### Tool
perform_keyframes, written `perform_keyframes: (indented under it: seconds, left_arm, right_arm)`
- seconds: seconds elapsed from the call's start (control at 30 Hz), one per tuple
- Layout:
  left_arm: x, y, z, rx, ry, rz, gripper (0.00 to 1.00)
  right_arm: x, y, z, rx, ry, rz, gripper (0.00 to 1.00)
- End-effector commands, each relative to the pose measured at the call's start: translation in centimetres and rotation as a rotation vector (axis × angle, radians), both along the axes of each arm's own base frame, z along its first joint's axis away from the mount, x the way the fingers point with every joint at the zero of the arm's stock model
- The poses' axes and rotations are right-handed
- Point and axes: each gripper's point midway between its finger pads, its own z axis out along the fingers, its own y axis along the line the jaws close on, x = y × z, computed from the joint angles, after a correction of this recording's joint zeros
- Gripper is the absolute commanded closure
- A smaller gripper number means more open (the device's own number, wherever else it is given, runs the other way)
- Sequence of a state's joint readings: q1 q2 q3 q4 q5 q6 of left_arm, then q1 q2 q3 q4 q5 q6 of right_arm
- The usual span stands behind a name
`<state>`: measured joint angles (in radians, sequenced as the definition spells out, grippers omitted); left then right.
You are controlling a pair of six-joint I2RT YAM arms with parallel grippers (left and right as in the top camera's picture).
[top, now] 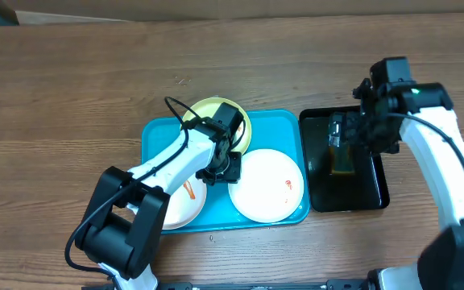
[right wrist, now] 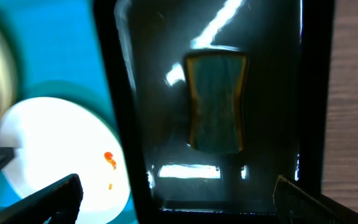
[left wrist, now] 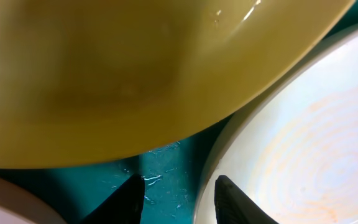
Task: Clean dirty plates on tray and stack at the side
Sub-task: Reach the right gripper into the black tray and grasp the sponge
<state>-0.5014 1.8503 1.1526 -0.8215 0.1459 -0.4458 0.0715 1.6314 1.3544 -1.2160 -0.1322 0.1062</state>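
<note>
- The turquoise tray [top: 155, 137] sits mid-table [top: 71, 89], and all three plates lie in it
- The yellow-green plate [top: 216, 107] is at the tray's 12 o'clock
- One white plate [top: 264, 185], marked with red smears, is at 4 o'clock
- The other white plate [top: 184, 205], with an orange streak, is at 8 o'clock, partly under the left arm [top: 167, 165]
- The left tool [left wrist: 179, 180] hangs low between the three plates, released: its fingers [left wrist: 135, 199] stand partway apart over wet-looking tray floor, clamping nothing, and the 4 o'clock plate's rim runs just beside one of them
- A black tray [top: 353, 193] lies just beside the turquoise one at its 3 o'clock, with a sponge [right wrist: 215, 102] flat inside
- The right tool [right wrist: 178, 186] hovers above the black tray, released and spread wide, clear of the sponge
</note>
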Motion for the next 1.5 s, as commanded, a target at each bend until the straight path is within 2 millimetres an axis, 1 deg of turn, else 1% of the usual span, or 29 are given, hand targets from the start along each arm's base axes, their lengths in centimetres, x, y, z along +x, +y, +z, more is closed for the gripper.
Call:
perform_keyframes:
  seconds: [0.0, 0.07, 0.17, 0.23, 0.27, 0.3, 0.37, 0.4, 0.47, 0.5, 0.6, 0.7, 0.9, 0.93, 1.0, 1.07, 1.1, 1.13, 1.2, 1.23, 1.27, 1.3, 1.33, 1.4, 1.47]
  left_arm:
    - [0.6, -0.4, 0.2, -0.017, -0.006, -0.002, 0.6]
    - [0.6, -0.4, 0.2, -0.017, -0.006, -0.001, 0.6]
    - [0.6, -0.4, 0.2, -0.017, -0.006, -0.001, 0.6]
    - [0.6, -0.4, 0.2, -0.017, -0.007, -0.001, 0.6]
    - [0.6, -0.5, 0.2, -0.018, -0.007, -0.001, 0.6]
    - [0.6, -0.5, 0.3, -0.02, -0.007, -0.002, 0.6]
    - [0.5, -0.6, 0.3, -0.029, -0.003, -0.002, 0.6]
    - [0.5, -0.6, 0.3, -0.029, -0.003, -0.002, 0.6]
    - [0.5, -0.6, 0.3, -0.029, -0.003, -0.002, 0.6]
    - [0.5, -0.6, 0.3, -0.029, -0.003, -0.002, 0.6]
    - [0.5, -0.6, 0.3, -0.029, -0.002, -0.002, 0.6]
    - [0.5, -0.6, 0.3, -0.029, -0.003, -0.002, 0.59]
    - [0.5, -0.8, 0.3, -0.036, -0.002, -0.003, 0.57]
    - [0.5, -0.8, 0.3, -0.036, -0.002, -0.003, 0.56]
    - [0.5, -0.8, 0.3, -0.036, -0.003, -0.003, 0.56]
    - [0.5, -0.8, 0.3, -0.036, -0.003, -0.003, 0.57]
    - [0.5, -0.8, 0.3, -0.036, -0.002, -0.003, 0.56]
    - [0.5, -0.8, 0.3, -0.036, -0.003, -0.003, 0.57]
    - [0.5, -0.8, 0.3, -0.036, -0.002, -0.003, 0.57]
    - [0.5, -0.8, 0.3, -0.036, -0.002, -0.003, 0.57]
    - [0.5, -0.8, 0.3, -0.036, -0.002, -0.003, 0.56]
    - [0.5, -0.8, 0.3, -0.036, -0.002, -0.003, 0.56]
    - [0.5, -0.8, 0.3, -0.036, -0.002, -0.003, 0.56]
    - [0.5, -0.8, 0.3, -0.036, -0.002, -0.003, 0.56]
    - [0.5, -0.8, 0.3, -0.036, -0.002, -0.003, 0.56]
  right_arm:
    - [0.0, -1.5, -1.8, -0.07, 0.064, -0.106, 0.0]
    - [-0.4, -2.1, -3.2, -0.11, 0.111, -0.145, 0.0]
    - [-0.9, -2.2, -4.9, -0.116, 0.164, -0.145, 0.0]
    - [-1.0, -2.0, -5.6, -0.109, 0.183, -0.144, 0.0]
    - [-0.7, -1.6, -5.9, -0.086, 0.181, -0.142, 0.0]
    - [-0.7, -1.2, -6.0, -0.064, 0.186, -0.141, 0.0]
    - [-0.7, -1.1, -6.2, -0.058, 0.187, -0.137, 0.0]
    - [-0.7, -1.2, -6.3, -0.062, 0.184, -0.137, 0.03]
    - [-0.5, -1.4, -6.6, -0.074, 0.176, -0.139, 0.13]
    - [-0.5, -1.5, -6.8, -0.081, 0.172, -0.14, 0.17]
    - [-0.4, -1.7, -7.8, -0.088, 0.153, -0.141, 0.24]
    - [-0.4, -1.6, -9.2, -0.086, 0.132, -0.14, 0.25]
    - [-1.6, -1.1, -11.9, -0.086, 0.13, -0.12, 0.25]
    - [-1.8, -1.0, -12.1, -0.088, 0.134, -0.116, 0.27]
    - [-2.3, -0.9, -12.4, -0.09, 0.145, -0.111, 0.36]
    - [-2.6, -0.9, -12.4, -0.092, 0.156, -0.109, 0.7]
    - [-2.8, -0.9, -12.4, -0.093, 0.163, -0.109, 0.92]
    - [-2.9, -0.9, -12.4, -0.093, 0.171, -0.109, 0.96]
    - [-3.4, -0.6, -12.0, -0.078, 0.2, -0.107, 0.96]
    - [-3.7, -0.5, -11.6, -0.068, 0.219, -0.105, 0.92]
    - [-3.9, -0.3, -11.0, -0.059, 0.24, -0.105, 0.64]
    - [-4.0, -0.3, -10.5, -0.061, 0.252, -0.106, 0.31]
    - [-3.9, -0.3, -9.9, -0.063, 0.259, -0.105, 0.21]
    - [-3.3, -0.2, -8.6, -0.062, 0.255, -0.105, 0.16]
    - [-2.3, -0.2, -7.7, -0.062, 0.227, -0.105, 0.15]
